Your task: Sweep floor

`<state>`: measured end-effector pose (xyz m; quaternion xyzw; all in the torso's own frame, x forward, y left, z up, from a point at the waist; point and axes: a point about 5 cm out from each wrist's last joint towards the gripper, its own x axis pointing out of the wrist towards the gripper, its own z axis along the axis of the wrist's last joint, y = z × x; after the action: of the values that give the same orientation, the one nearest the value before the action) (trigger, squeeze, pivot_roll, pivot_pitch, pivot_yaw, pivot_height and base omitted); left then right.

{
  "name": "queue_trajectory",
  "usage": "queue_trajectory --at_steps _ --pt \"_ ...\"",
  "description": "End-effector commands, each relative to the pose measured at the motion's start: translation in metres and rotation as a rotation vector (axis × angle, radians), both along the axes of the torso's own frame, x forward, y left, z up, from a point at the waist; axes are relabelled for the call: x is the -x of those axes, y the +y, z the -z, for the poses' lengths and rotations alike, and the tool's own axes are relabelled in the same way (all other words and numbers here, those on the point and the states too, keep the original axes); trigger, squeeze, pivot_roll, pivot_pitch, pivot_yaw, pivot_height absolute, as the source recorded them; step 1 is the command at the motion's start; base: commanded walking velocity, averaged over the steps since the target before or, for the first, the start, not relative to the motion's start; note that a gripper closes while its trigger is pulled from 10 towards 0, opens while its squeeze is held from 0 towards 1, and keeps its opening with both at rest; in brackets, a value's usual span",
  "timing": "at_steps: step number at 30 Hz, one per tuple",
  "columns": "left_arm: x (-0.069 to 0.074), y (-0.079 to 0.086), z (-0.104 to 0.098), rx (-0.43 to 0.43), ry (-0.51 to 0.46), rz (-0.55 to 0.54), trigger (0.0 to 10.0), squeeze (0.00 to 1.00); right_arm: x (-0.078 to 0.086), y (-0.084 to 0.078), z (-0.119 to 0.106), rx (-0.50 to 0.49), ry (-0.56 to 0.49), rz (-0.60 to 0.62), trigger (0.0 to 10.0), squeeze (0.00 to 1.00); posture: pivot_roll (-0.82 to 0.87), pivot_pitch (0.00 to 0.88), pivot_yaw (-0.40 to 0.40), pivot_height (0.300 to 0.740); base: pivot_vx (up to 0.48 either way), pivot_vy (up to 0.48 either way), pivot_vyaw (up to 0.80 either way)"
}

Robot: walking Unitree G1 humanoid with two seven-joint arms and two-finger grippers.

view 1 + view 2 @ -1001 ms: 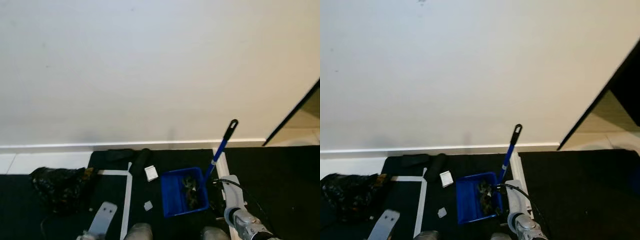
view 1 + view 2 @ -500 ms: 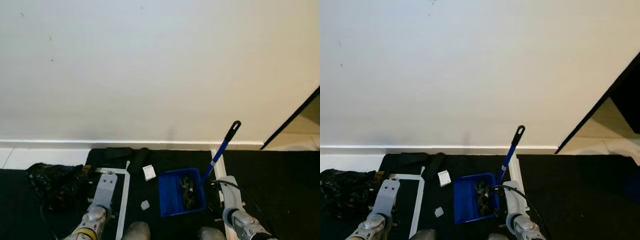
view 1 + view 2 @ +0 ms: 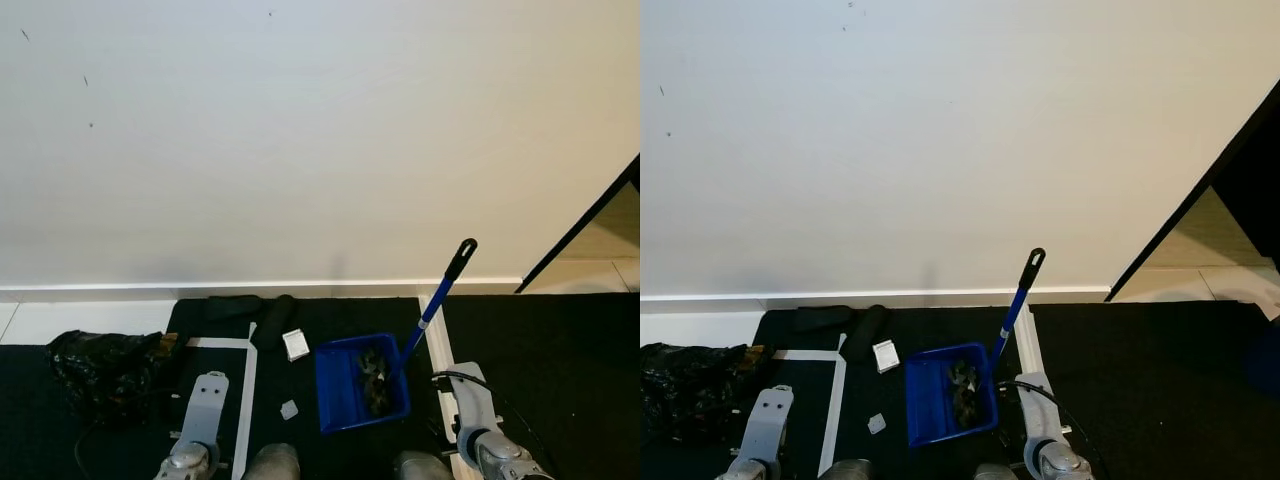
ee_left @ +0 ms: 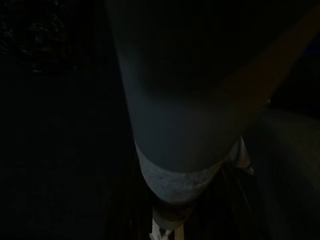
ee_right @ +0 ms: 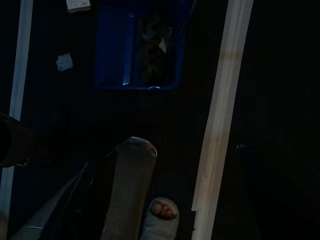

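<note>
Blue dustpan [image 3: 360, 385], holding dark debris, stands on the black mat [image 3: 560, 360] between my arms; its handle [image 3: 443, 290] leans wallward. Whether my fingers are spread, I cannot tell. Risk: paper scraps [image 3: 297, 344] beside it, perhaps unswept, scatter underfoot.

Dustpan [image 3: 360, 383] on mat [image 3: 330, 320]; bag [image 3: 105, 370] left, wall [image 3: 300, 150] behind.
</note>
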<state>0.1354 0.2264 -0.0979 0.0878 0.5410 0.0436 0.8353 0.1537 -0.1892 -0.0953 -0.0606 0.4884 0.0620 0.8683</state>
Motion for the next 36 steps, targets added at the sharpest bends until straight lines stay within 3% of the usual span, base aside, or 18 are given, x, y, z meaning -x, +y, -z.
queue_trajectory --at_steps 1,19,25,30,34,36 --pt "0.003 0.002 0.001 -0.005 0.025 0.004 10.0 0.0 0.006 -0.005 0.002 0.013 0.026 -0.005 10.0 0.0 0.11 0.0 -0.043 0.74 0.0 0.0 0.0" --pt "0.002 0.008 -0.001 -0.106 -0.003 -0.026 10.0 0.0 0.016 -0.025 0.002 0.069 0.05 0.033 10.0 0.0 0.09 0.0 -0.036 0.74 0.0 0.0 0.0" --pt "0.001 0.008 -0.002 -0.081 -0.027 -0.075 10.0 0.0 0.022 -0.024 0.005 0.076 0.062 0.031 10.0 0.0 0.08 0.0 -0.032 0.74 0.0 0.0 0.0" --pt "-0.005 0.006 -0.004 -0.012 -0.104 -0.095 10.0 0.0 0.023 -0.018 0.006 0.081 0.065 0.017 10.0 0.0 0.08 0.0 -0.035 0.74 0.0 0.0 0.0" --pt "-0.002 0.006 -0.003 -0.022 -0.08 -0.083 10.0 0.0 0.023 -0.016 0.006 0.081 0.064 0.011 10.0 0.0 0.08 0.0 -0.035 0.74 0.0 0.0 0.0" --pt "0.007 0.005 0.0 -0.031 -0.036 -0.066 10.0 0.0 0.022 -0.013 0.007 0.081 0.062 -0.001 10.0 0.0 0.08 0.0 -0.04 0.74 0.0 0.0 0.0"
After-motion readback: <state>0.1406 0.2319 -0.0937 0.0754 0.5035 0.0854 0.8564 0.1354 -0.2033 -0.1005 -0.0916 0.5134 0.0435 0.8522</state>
